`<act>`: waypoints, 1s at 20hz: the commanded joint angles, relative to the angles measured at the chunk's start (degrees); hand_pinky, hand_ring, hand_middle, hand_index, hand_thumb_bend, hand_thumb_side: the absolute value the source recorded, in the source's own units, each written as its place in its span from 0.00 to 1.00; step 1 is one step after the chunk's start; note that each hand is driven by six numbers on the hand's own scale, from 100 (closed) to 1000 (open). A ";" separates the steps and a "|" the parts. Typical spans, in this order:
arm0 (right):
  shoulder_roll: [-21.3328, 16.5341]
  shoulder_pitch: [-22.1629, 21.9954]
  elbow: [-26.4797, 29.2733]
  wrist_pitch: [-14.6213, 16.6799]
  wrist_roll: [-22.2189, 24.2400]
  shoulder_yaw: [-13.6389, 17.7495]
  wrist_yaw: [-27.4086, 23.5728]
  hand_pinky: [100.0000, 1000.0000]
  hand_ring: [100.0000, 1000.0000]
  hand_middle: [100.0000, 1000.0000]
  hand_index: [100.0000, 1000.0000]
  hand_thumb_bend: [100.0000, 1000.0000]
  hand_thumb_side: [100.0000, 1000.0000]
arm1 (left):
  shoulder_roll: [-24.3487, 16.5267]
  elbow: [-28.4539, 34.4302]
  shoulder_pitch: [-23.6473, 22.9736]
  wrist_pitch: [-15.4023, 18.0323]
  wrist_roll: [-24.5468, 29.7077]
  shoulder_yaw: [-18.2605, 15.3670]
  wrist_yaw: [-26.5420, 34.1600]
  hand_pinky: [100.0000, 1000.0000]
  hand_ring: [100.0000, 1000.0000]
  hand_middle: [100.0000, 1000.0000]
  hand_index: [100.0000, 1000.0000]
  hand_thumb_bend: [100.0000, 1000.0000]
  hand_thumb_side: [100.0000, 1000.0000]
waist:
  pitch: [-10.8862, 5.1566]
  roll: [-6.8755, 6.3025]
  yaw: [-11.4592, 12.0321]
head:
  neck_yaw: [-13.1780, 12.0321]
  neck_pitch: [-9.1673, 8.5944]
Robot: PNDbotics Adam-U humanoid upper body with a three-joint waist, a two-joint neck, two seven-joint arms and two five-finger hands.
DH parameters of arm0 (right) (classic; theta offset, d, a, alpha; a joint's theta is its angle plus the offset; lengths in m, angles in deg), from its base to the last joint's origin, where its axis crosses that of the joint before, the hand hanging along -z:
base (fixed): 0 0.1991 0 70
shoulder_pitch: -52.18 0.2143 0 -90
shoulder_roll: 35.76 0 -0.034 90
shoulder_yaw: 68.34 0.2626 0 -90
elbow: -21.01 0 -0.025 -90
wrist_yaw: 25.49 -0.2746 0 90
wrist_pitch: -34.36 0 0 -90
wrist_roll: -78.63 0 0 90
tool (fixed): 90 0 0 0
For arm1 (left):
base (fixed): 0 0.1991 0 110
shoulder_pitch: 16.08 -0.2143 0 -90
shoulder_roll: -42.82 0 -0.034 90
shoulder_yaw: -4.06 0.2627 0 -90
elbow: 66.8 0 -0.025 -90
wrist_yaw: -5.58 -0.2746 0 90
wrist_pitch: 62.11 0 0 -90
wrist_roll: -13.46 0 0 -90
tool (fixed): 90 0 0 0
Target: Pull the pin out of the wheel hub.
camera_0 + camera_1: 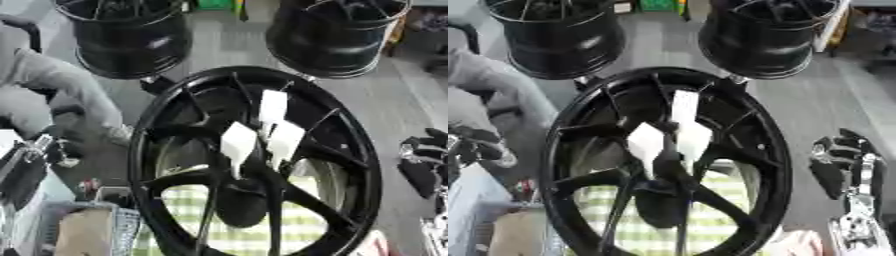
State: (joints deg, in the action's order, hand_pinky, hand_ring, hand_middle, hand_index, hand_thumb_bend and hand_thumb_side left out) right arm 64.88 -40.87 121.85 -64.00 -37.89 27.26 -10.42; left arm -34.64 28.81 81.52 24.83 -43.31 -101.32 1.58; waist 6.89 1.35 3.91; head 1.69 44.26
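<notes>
Your right hand (846, 167) waits off to the right of the wheel (254, 165), fingers relaxed and holding nothing. Bring it in across the rim toward the hub (241, 192), thread between the spokes and don't brush the white blocks (262, 132). Close on the pin only once you can see it (right now I can't make it out among the dark spokes), then draw it straight out along its own line so it doesn't bind. Your left hand (470, 145) sits at the left edge; whether its fingers are curled I can't tell.

The wheel fills the middle of the view, black and glossy, thin spokes running into a dark hub, three white blocks clustered just above the centre.
</notes>
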 commanded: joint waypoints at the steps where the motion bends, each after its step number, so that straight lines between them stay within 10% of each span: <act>1: -0.68 0.33 1.33 -0.07 -0.06 0.12 0.40 0.52 0.59 0.62 0.76 0.00 0.14 | -0.45 1.20 0.43 0.17 0.17 0.13 0.17 0.67 0.56 0.60 0.67 0.00 0.81 | -0.49 -0.11 -0.03 | -0.10 -0.15; 13: -2.04 0.34 1.92 -0.48 0.25 0.19 0.67 0.53 0.60 0.63 0.77 0.00 0.20 | -0.45 1.28 0.45 0.12 0.28 0.20 0.14 0.67 0.57 0.60 0.67 0.00 0.81 | -0.52 0.02 0.11 | -0.20 -0.15; 20: -12.98 -0.25 7.87 -4.35 4.38 -0.16 2.63 0.55 0.61 0.65 0.81 0.00 0.31 | -0.76 1.21 0.22 0.10 0.46 0.30 0.01 0.67 0.57 0.60 0.67 0.00 0.81 | -0.71 0.44 0.17 | -0.24 -0.15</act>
State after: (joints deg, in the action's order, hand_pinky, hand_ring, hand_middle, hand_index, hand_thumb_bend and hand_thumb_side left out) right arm 55.62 -41.41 127.14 -67.67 -34.42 27.10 -8.63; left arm -34.64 28.83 81.48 24.85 -43.04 -101.29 1.59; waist 6.77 1.84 4.00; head 1.68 44.26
